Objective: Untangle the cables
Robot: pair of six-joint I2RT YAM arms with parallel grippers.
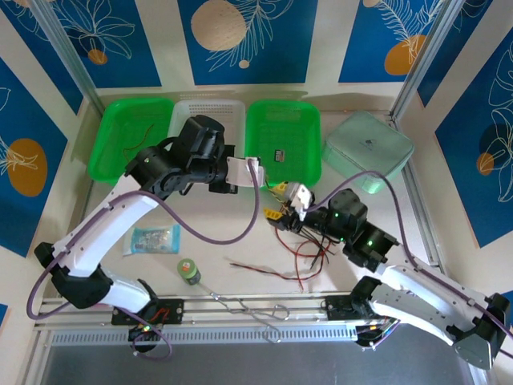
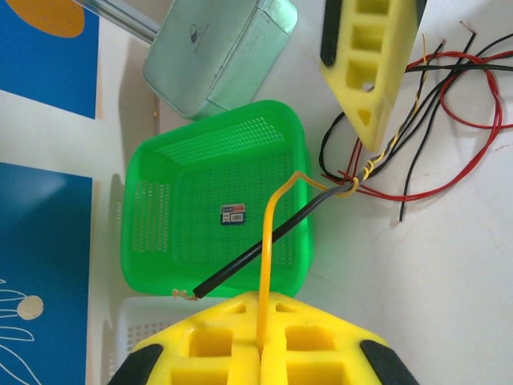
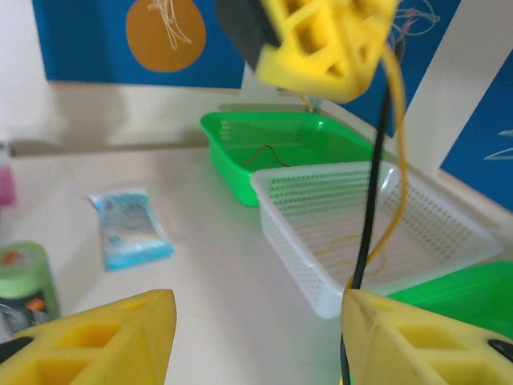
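The cables [image 1: 309, 241] lie in a red, black and yellow tangle on the table right of centre. My left gripper [image 2: 260, 349] is shut on a yellow cable [image 2: 268, 241], which rises to a knot [image 2: 349, 186] where the red cables [image 2: 473, 120] and black ones meet. A loose black cable [image 2: 256, 261] crosses it. Above the tangle my right gripper [image 3: 256, 337] is open. The black cable [image 3: 370, 200] and yellow cable [image 3: 398, 160] run along the inner edge of its right finger [image 3: 417, 337]. From above, the left gripper [image 1: 252, 172] and right gripper [image 1: 290, 200] sit close together.
Along the back stand a green tray [image 1: 132, 136], a white basket [image 1: 208, 112], a second green tray [image 1: 282, 140] and a grey-green box [image 1: 369, 148]. A blue packet [image 1: 152, 238], a green roll [image 1: 189, 271] and a bent silver wire [image 1: 256, 309] lie near the front.
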